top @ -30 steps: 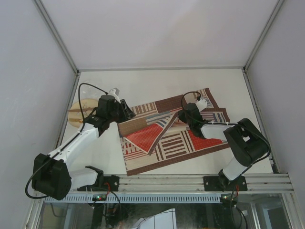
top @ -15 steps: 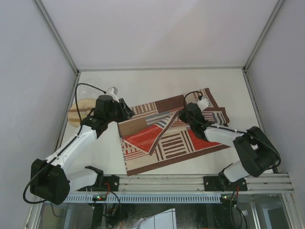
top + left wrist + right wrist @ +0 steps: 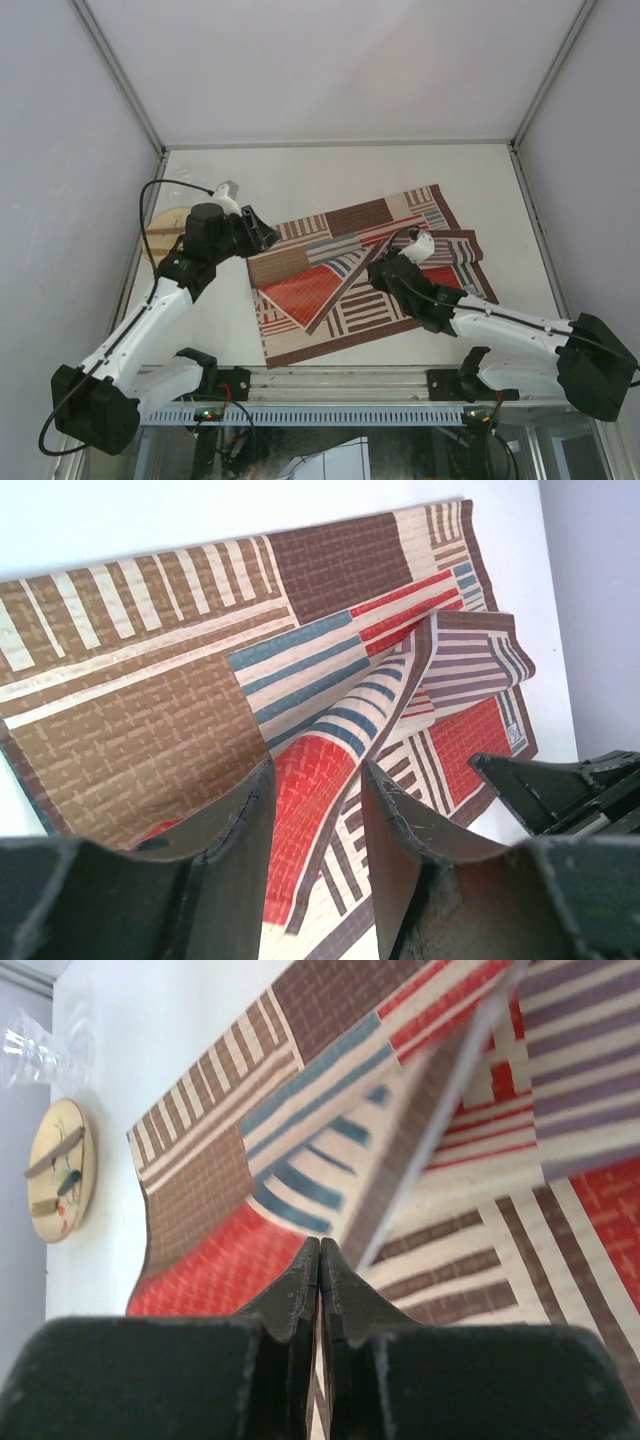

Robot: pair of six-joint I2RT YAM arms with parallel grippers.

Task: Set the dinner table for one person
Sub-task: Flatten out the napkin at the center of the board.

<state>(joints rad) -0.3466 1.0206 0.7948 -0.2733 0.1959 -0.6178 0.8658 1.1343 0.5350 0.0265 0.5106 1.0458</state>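
Right claw (image 3: 378, 270), overhead view: low over the middle of the placemat (image 3: 300, 292), right at the raised fold; I cannot read its jaws from up here. Left claw (image 3: 264, 237) sits at the mat's far left corner. The dinner table (image 3: 330, 170) lies under it all, with the mat askew on its near half. The wooden plate (image 3: 160, 238) carrying the cutlery waits by the left rail, off the mat. Left wrist view: jaws stand apart, gripping nothing, mat pattern showing through the gap; a flap of mat is doubled over toward the right. Right wrist view: jaws pressed together, and I judge them empty, clear of that folded flap. A glass (image 3: 28, 1045) stands at the far left beyond the plate. Progress: early. The mat is not yet flat, and plate, cutlery and glass all remain to be placed. Against a second ago: the right claw has drawn nearer and leftward, elbow swung out to the near right, dragging the flap and uncovering the mat's far right corner; the left claw has risen.
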